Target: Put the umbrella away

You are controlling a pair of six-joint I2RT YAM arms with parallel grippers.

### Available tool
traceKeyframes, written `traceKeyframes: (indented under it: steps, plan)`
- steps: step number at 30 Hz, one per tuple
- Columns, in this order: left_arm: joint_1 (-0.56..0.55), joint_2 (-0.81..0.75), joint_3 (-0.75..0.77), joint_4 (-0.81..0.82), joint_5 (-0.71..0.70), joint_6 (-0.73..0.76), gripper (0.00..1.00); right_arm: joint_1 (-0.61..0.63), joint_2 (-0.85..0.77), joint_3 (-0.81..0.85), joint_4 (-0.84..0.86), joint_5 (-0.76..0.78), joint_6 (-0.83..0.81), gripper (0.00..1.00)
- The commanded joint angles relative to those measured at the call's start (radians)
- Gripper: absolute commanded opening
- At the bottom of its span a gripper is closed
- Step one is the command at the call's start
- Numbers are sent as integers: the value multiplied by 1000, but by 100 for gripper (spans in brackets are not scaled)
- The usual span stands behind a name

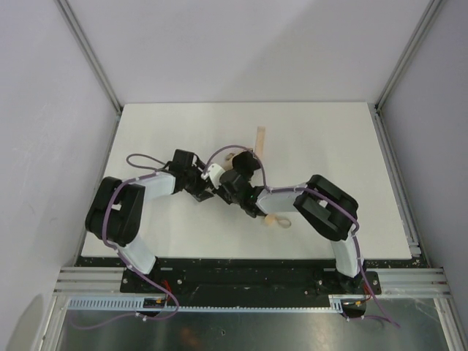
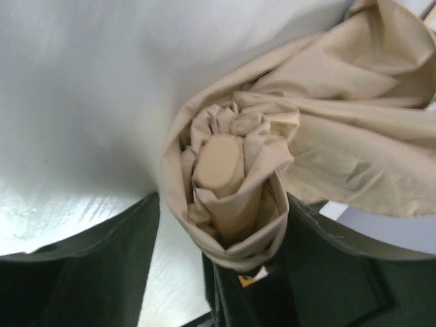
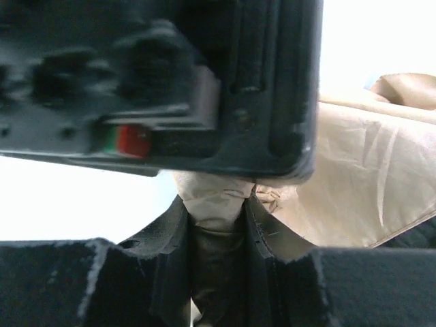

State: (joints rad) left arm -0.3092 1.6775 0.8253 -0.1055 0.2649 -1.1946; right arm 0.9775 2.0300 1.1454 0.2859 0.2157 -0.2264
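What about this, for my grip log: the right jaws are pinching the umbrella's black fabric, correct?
No. The fabric of the umbrella pinched between the right jaws is beige, not black, as the right wrist view shows.

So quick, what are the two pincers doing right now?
Left pincer: open, loosely around the umbrella's rolled end.
Right pincer: closed on the umbrella fabric.

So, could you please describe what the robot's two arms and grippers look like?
Both the left arm and right arm have white links with bulky black joint housings, and a thin purple cable loops along each. The grippers' fingers are matte black and blocky; a small orange tag shows on one left finger.
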Motion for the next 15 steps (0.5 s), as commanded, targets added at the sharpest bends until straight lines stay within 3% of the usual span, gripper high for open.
traceKeyframes:
  steps: [1, 4, 10, 15]
  plan:
    - [32, -36, 37, -37, -2, 118, 86, -64, 109, -88, -257, -362, 208, 0]
    - [76, -77, 29, 30, 36, 132, 98, -129, 117, -104, -234, -520, 268, 0]
    - [130, -134, -60, 223, 159, 83, 99, -212, 155, -105, -193, -747, 349, 0]
    - [76, -130, -116, 270, 178, 15, 100, -265, 204, -101, -157, -868, 445, 0]
